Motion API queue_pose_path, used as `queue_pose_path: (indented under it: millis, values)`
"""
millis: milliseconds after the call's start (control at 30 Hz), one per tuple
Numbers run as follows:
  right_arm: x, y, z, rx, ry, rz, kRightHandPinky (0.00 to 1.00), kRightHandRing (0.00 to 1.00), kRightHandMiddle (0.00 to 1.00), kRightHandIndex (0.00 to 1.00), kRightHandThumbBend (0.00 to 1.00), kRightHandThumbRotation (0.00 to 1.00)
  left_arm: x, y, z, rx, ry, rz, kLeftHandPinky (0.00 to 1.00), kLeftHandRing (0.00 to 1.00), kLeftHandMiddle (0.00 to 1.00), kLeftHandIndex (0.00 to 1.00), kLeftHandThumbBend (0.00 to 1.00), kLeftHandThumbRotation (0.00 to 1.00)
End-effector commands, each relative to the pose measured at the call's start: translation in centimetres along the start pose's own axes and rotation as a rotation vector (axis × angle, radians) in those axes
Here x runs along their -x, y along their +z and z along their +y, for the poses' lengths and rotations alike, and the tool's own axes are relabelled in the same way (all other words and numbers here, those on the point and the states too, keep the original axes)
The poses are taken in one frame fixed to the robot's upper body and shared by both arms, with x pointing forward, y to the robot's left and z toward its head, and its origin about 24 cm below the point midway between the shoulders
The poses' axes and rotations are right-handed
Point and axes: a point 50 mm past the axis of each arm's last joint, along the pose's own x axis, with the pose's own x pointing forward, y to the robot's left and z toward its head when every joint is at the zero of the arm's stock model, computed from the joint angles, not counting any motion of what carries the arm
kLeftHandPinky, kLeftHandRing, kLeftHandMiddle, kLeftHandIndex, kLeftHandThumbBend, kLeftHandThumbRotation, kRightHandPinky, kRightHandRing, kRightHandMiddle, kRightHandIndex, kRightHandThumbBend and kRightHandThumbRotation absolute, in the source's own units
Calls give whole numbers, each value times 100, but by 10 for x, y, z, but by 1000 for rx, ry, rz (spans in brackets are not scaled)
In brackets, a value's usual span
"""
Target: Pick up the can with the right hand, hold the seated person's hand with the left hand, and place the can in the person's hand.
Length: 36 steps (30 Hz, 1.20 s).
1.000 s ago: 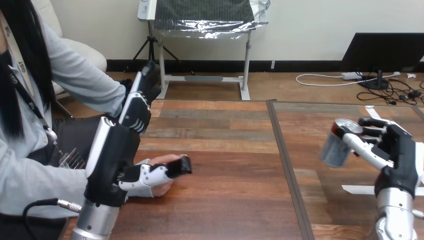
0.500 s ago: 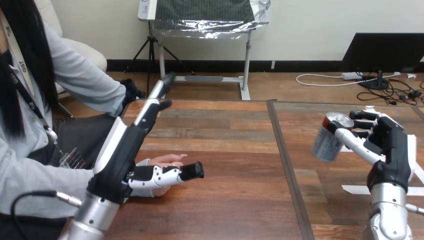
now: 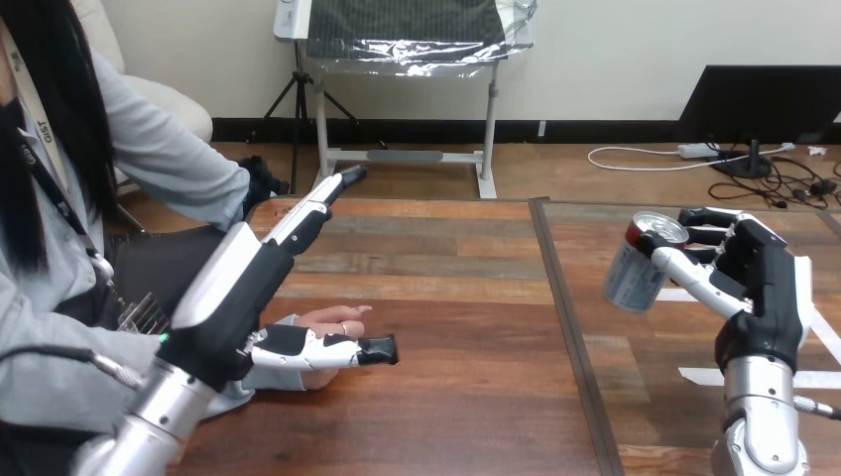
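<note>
The robot's right hand (image 3: 764, 283) grasps 1 can (image 3: 633, 266) above the right part of the wooden table (image 3: 466, 297), fingers (image 3: 706, 220) curled round the far side and thumb across the near side; the can is clear of the tabletop and tilted, its top leaning towards the hand; it is a smooth metal cylinder with a pale silver-blue body and a red rim round a shiny lid.

The robot's left hand (image 3: 238, 293) is unclenched at the table's left side, grasping nothing; its fingers (image 3: 307, 210) stretch straight towards the far edge, and its thumb (image 3: 322, 349), white-shelled with a black tip, reaches out flat to the right well above the tabletop; the person's hand (image 3: 332, 319) lies on the table with fingers loosely curved, directly behind that thumb and partly hidden by it; whether thumb and hand touch cannot be told; no robot finger is curled round it.

Can and person's hand are well apart, at opposite sides of the table; 2 robot hands, 1 can and 1 person's hand are over the table; the tabletop is planked dark-brown wood with a visible grain, split by 1 dark seam (image 3: 563, 317) running front to back; flat white tape (image 3: 706, 375) is stuck on the right part, under the right hand.
</note>
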Motion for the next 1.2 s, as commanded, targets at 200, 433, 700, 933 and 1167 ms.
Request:
queue_pose_path:
  millis: [200,433,700,933,1167]
  values:
    - [-21,39,22,-29,44,-195,31,37,44,48,79,0,-20,11,19,-176,-63,-42,86,91,92,91,100,32]
    - [-20,41,27,-18,62,-213,30,37,43,48,78,0,-25,11,25,-236,-117,-16,84,89,89,88,100,32]
    - [-19,43,32,-16,73,-225,30,36,43,47,77,0,-31,6,31,-308,-168,13,82,86,86,85,100,32]
    - [-17,44,36,-24,83,-232,30,36,42,47,75,0,-38,1,35,-369,-215,43,81,85,84,84,100,34]
    - [-16,46,39,-17,90,-243,29,35,42,47,74,0,-44,-4,38,-422,-264,66,82,84,83,83,100,36]
